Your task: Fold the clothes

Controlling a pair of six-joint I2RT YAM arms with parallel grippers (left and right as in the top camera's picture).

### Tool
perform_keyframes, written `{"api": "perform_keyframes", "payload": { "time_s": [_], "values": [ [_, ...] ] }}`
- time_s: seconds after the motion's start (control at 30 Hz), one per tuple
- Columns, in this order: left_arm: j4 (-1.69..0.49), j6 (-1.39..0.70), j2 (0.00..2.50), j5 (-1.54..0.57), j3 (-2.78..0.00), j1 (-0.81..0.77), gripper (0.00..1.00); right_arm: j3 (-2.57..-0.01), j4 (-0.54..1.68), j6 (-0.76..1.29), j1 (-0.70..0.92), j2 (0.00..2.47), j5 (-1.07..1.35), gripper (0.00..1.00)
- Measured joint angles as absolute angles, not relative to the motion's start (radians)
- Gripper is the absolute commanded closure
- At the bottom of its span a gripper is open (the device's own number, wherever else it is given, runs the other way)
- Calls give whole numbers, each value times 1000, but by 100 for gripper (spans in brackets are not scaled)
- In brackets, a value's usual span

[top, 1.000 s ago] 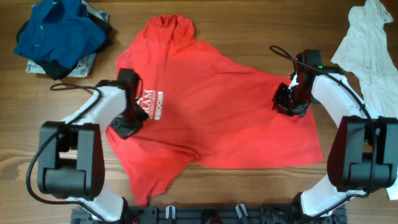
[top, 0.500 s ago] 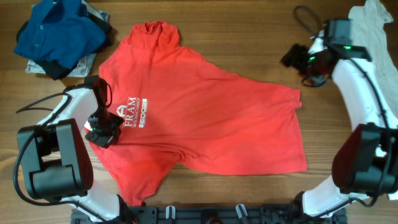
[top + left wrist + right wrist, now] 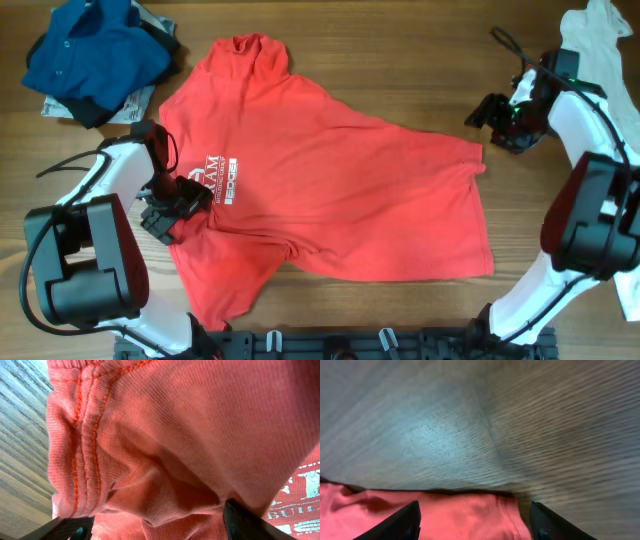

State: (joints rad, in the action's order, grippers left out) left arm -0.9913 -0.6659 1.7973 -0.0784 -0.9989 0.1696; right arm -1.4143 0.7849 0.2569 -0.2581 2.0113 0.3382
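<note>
The red T-shirt [image 3: 320, 190] lies spread on the wooden table, white lettering [image 3: 215, 168] up and its neck toward the left. My left gripper [image 3: 168, 207] sits on its left edge, open. In the left wrist view the gripper [image 3: 157, 527] has its fingers [image 3: 245, 522] wide apart, with a loose bunch of red cloth [image 3: 175, 435] and a stitched hem between them. My right gripper [image 3: 483, 115] hovers open just beyond the shirt's right corner. In its wrist view the gripper [image 3: 475, 525] holds nothing, above the red cloth [image 3: 445, 517]. The blue collared shirt [image 3: 95, 50] and white garment [image 3: 600, 70] lie apart.
The blue shirt rests on a small pile of dark and patterned cloth [image 3: 120, 105] at the far left corner. The white garment hangs over the far right edge of the table. A black rail [image 3: 330, 345] runs along the near edge.
The shirt was dragged left. My left gripper has opened and let go of its left edge. My right gripper released the right side and lifted away to the far right.
</note>
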Motion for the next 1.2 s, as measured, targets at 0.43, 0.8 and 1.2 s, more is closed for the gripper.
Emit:
{"api": "perform_keyframes", "payload": {
  "time_s": [0.43, 0.8, 1.2],
  "values": [
    [-991, -666, 1797, -80, -999, 170, 17, -1414, 771, 247, -212, 2031, 299, 36],
    [-990, -662, 1798, -81, -999, 170, 16, -1346, 769, 228, -251, 2026, 249, 35],
    [-990, -662, 1799, -81, -999, 170, 16, -1301, 729, 248, -236, 2025, 398, 96]
  ]
}}
